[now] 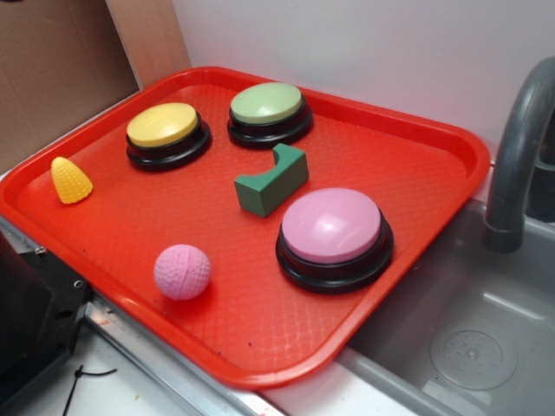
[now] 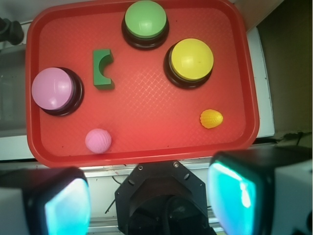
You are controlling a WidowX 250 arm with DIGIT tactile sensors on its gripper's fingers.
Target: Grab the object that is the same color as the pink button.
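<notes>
Two fingers (image 2: 68,208) of the spread tool (image 2: 146,200) are cropped at the wrist view's bottom edge, the pink ball (image 2: 98,140) lying toward eleven o'clock, apart from them.

This looks like a toy kitchen set up as a robot test bench. A grey plastic sink basin (image 1: 473,334) with a moulded drain and a grey faucet (image 1: 519,156) sits beside a pale counter (image 1: 139,381), backed by a plain white wall (image 1: 364,48) and brown cardboard panels (image 1: 61,65). On the counter a red cafeteria-style tray (image 1: 260,347) carries toy-like props, and the wrist view shows the black base of the robot arm (image 2: 164,196) mounted at the counter's edge.
</notes>
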